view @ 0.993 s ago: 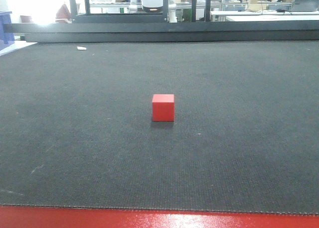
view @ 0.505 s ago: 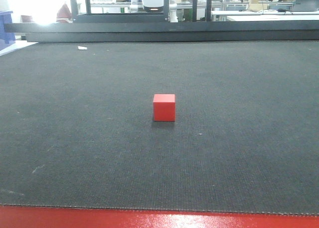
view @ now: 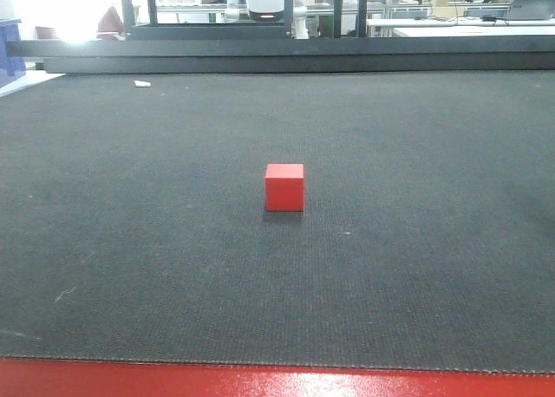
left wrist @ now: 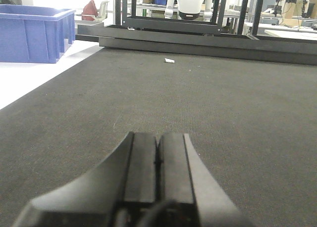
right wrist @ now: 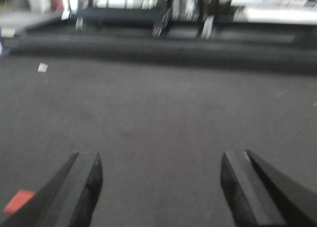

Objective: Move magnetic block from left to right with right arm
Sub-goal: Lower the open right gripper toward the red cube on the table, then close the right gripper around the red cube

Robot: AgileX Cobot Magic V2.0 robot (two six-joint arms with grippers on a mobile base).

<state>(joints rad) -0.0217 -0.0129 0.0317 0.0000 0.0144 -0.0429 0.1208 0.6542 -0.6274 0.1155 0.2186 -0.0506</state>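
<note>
Magnetic block [view: 284, 187] unmoved on counter [view: 416, 284]. Right jaws wide apart, empty; blurred view, probably approaching. Left jaws pressed together, empty.

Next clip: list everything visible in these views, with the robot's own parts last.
magnetic block: one, red, middle of the mat, nothing touching it
mat: one, dark grey, covering the table
table edge: one, red, along the near side
scrap: one, white, far left part of the mat
bin: one, blue, beyond the mat's left edge
frame: one, black, along the mat's far edge
left end effector: one, dark, shut, empty
right end effector: one, dark, open, empty
</note>
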